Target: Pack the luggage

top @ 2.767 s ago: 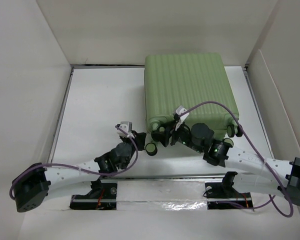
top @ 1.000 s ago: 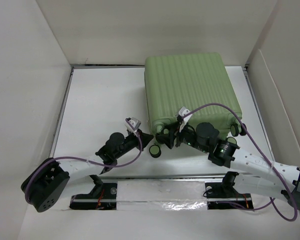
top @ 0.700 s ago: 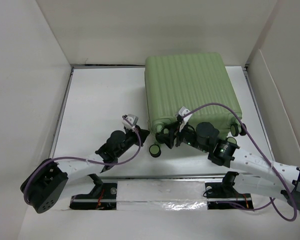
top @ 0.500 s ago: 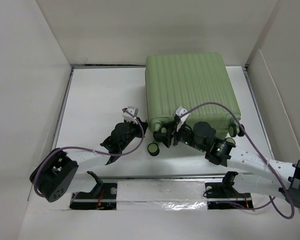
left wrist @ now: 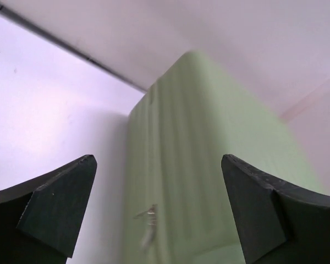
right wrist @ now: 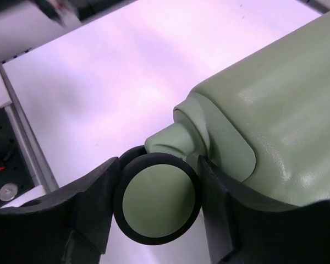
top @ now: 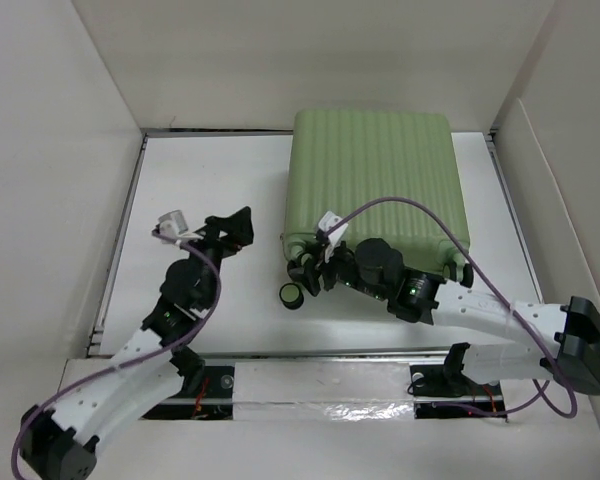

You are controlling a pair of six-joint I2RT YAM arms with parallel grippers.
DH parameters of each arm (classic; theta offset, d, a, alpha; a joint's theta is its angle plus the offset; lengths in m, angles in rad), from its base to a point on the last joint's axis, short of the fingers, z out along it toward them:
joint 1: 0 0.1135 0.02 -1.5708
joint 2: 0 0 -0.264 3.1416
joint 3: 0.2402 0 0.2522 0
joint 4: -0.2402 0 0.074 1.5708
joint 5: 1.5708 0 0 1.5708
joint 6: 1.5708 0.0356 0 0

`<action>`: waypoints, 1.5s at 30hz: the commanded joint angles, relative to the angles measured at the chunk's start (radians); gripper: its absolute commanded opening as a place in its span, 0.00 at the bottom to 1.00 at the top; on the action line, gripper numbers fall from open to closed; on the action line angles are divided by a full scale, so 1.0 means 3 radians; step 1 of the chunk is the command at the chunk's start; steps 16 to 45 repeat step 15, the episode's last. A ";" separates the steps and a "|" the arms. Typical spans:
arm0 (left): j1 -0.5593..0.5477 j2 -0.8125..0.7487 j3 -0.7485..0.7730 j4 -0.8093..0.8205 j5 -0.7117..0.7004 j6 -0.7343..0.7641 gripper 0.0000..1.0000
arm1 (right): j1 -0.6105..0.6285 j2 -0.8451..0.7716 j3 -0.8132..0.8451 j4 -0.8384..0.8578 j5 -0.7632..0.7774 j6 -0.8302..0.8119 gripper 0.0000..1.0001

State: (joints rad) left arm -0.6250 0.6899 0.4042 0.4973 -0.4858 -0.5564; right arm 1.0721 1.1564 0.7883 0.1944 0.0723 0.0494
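The luggage (top: 380, 180) — a pale green hard-shell suitcase with a ribbed shell — lies flat and closed on the white surface (top: 210, 170), far right, its black-rimmed green wheels (right wrist: 157, 202) at the near edge.

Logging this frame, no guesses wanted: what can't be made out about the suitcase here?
Luggage contents: top view, closed shell hides them.
Small metal piece on its side: left wrist view, blurred.
Other wheels: right wrist view frames one wheel; top view, right gripper covers that corner.
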 commanded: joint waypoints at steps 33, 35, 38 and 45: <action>-0.0156 -0.1037 0.0667 -0.1652 0.0274 -0.0329 0.99 | 0.0190 -0.1435 0.0430 -0.0769 0.0930 -0.0232 1.00; -0.0156 -0.1037 0.0667 -0.1652 0.0274 -0.0329 0.99 | 0.0190 -0.1435 0.0430 -0.0769 0.0930 -0.0232 1.00; -0.0156 -0.1037 0.0667 -0.1652 0.0274 -0.0329 0.99 | 0.0190 -0.1435 0.0430 -0.0769 0.0930 -0.0232 1.00; -0.0156 -0.1037 0.0667 -0.1652 0.0274 -0.0329 0.99 | 0.0190 -0.1435 0.0430 -0.0769 0.0930 -0.0232 1.00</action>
